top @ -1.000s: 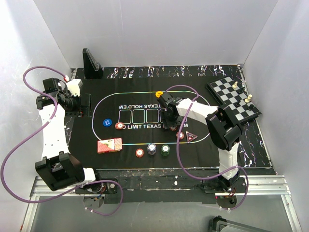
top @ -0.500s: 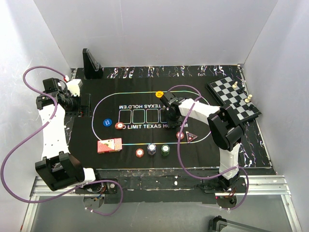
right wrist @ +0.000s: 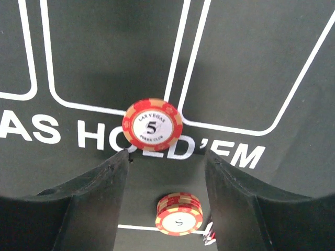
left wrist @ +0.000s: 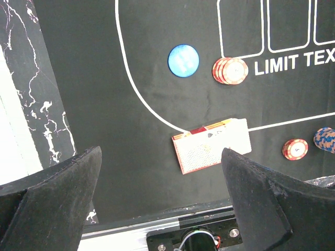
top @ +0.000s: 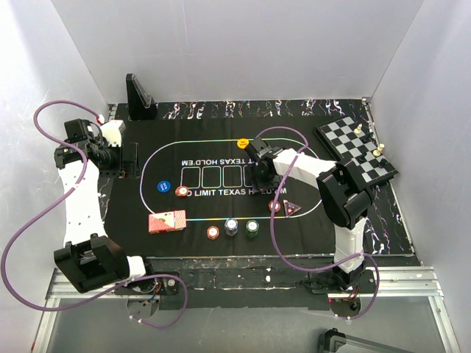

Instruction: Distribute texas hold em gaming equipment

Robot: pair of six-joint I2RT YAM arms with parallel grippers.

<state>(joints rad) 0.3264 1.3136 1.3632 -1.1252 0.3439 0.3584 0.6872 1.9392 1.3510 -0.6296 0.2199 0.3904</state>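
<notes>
While your right gripper [right wrist: 166,157] hangs spread, short of the red chip [right wrist: 152,125] at frame centre, closing off-centre could flick it away; left gripper [left wrist: 161,152] spread wide.

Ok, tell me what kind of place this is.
Probably a robot test cell: white walls box in a poker mat, with a left arm and a right arm on an aluminium rail.

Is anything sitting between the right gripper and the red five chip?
Nothing visible. The red chip lies flat on the mat just beyond the open right gripper, with only bare mat between them.
</notes>
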